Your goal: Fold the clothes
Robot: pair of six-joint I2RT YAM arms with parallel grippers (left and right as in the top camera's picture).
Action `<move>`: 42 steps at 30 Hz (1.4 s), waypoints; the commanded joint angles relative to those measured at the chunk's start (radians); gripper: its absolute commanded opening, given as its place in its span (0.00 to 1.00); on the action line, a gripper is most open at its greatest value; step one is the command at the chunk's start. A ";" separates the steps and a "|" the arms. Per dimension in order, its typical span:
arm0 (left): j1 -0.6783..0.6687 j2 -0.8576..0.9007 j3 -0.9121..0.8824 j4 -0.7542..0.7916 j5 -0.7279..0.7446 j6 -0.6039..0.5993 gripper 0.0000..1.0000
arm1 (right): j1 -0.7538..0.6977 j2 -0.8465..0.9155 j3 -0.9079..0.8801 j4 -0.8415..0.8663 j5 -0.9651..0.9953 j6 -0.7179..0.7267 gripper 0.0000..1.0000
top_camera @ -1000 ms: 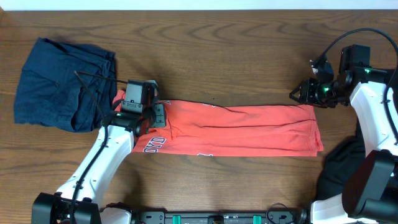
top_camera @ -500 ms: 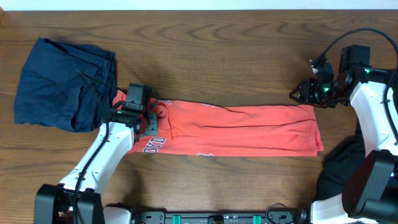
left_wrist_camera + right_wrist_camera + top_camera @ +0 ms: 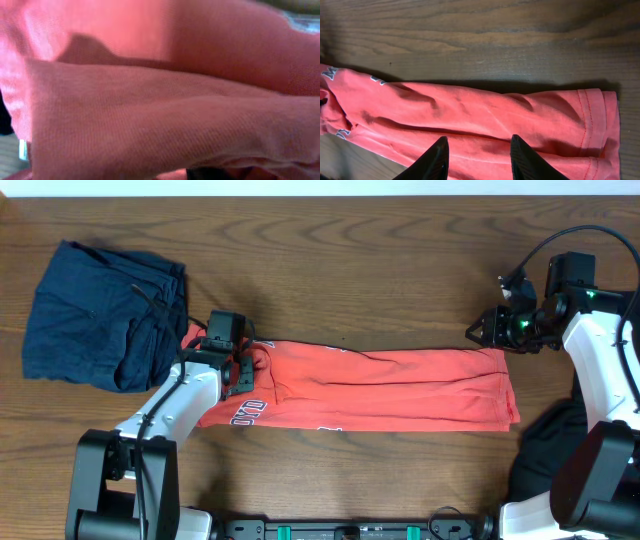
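We see the coral-red T-shirt (image 3: 390,388) lying as one long narrow band across the middle of the counter (image 3: 350,270), which we judge is ready for folding end over end. The left end effector (image 3: 240,368) is down on the band's left end, just above the white lettering (image 3: 250,413), probably to take hold of that end. Its wrist view is filled with blurred red cloth and shows no fingers, so we cannot tell whether it is gripping. The right end effector (image 3: 472,332) hovers by the far right corner; its wrist view shows fingers parted with nothing between them. The navy garment (image 3: 90,320) and black garment (image 3: 545,442) lie aside.
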 commanded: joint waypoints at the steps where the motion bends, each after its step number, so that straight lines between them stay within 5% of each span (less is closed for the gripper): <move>1: 0.004 -0.013 0.001 0.005 -0.001 0.016 0.20 | 0.009 0.003 -0.002 -0.001 0.003 0.010 0.38; 9: 0.006 -0.101 0.002 0.005 -0.014 0.016 0.19 | 0.009 0.003 -0.002 -0.001 0.002 0.010 0.38; 11: 0.006 -0.114 0.002 0.005 -0.020 0.018 0.44 | 0.009 0.003 -0.002 -0.001 0.002 0.010 0.38; 13: 0.006 -0.113 0.002 0.004 -0.020 0.019 0.47 | 0.009 0.003 -0.002 -0.001 0.003 0.010 0.38; 15: 0.006 -0.104 0.002 0.003 -0.020 0.019 0.43 | 0.009 0.003 -0.002 -0.002 0.003 0.010 0.38; 19: 0.006 -0.097 0.002 -0.003 -0.019 0.019 0.14 | 0.009 0.003 -0.002 -0.002 0.003 0.010 0.37; 22: 0.006 -0.097 0.002 -0.014 -0.020 0.019 0.06 | 0.009 0.003 -0.002 -0.004 0.002 0.010 0.37; 39: 0.006 -0.323 0.037 -0.332 -0.019 -0.031 0.07 | 0.009 0.003 -0.002 -0.007 0.003 0.010 0.37; 42: 0.006 -0.323 0.030 -0.294 -0.019 -0.030 0.23 | 0.009 0.003 -0.002 -0.001 0.003 0.010 0.37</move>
